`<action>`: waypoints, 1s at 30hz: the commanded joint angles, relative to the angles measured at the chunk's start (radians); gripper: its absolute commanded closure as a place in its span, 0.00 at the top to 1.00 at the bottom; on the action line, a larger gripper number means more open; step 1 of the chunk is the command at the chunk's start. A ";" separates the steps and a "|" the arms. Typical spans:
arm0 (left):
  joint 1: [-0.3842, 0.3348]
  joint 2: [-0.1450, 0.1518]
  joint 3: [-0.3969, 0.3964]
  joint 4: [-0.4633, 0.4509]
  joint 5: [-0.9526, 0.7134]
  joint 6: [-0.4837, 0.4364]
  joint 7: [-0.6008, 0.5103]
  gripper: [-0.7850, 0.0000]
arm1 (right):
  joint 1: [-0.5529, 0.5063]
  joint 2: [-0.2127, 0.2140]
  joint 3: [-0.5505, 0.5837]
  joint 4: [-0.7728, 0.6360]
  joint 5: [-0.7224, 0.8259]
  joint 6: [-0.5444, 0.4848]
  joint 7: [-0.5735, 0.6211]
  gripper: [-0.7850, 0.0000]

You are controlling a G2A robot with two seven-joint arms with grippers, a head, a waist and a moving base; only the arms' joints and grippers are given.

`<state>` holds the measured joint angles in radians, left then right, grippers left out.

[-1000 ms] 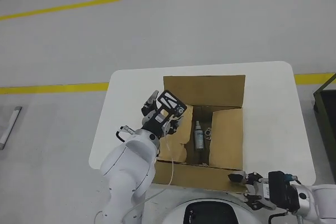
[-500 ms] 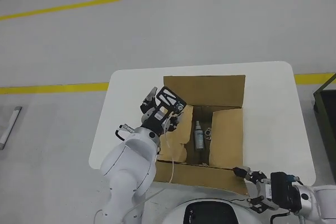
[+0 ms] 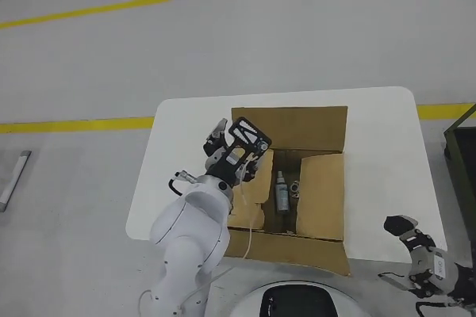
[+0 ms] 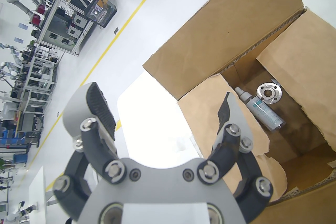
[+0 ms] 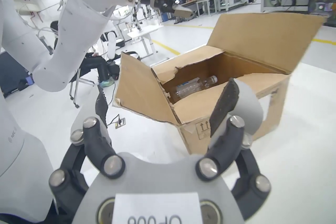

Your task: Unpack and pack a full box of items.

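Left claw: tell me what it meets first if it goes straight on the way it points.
Most likely the white table just beside the box, by its torn side flap. The open left claw frames that edge, so depth is unclear.

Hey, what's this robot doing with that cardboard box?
A two-armed robot is working at an open box on a white table. Inside the box lie a bottle and a metal ring. Nothing is being handled right now. The left gripper hovers open and empty over the box's edge. The right gripper, also open and empty, is near the table's corner, apart from the box.
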<state>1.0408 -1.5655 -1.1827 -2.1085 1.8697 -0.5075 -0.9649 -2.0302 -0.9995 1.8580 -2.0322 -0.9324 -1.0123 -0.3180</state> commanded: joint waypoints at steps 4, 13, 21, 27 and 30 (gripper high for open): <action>-0.003 0.000 0.022 0.005 -0.005 0.009 -0.017 1.00 | -0.024 0.001 0.026 0.008 -0.030 0.000 -0.091 0.88; 0.008 0.000 0.051 0.005 -0.012 0.040 -0.026 1.00 | 0.052 -0.003 -0.051 0.027 0.056 0.170 0.062 0.00; 0.016 0.003 0.057 0.010 0.005 0.054 -0.029 1.00 | 0.216 -0.003 -0.234 -0.015 0.098 0.257 0.327 0.00; 0.022 0.006 0.047 0.011 0.011 0.064 -0.026 1.00 | 0.279 -0.003 -0.309 0.015 0.094 0.213 0.403 0.00; 0.020 0.007 0.041 0.015 0.009 0.065 -0.024 1.00 | 0.291 0.000 -0.322 0.024 0.088 0.173 0.444 0.00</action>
<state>1.0617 -1.5592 -1.1404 -2.0952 1.8795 -0.4425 -0.9896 -1.7419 -1.0009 1.5379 -2.0094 -0.8412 -0.8295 0.1135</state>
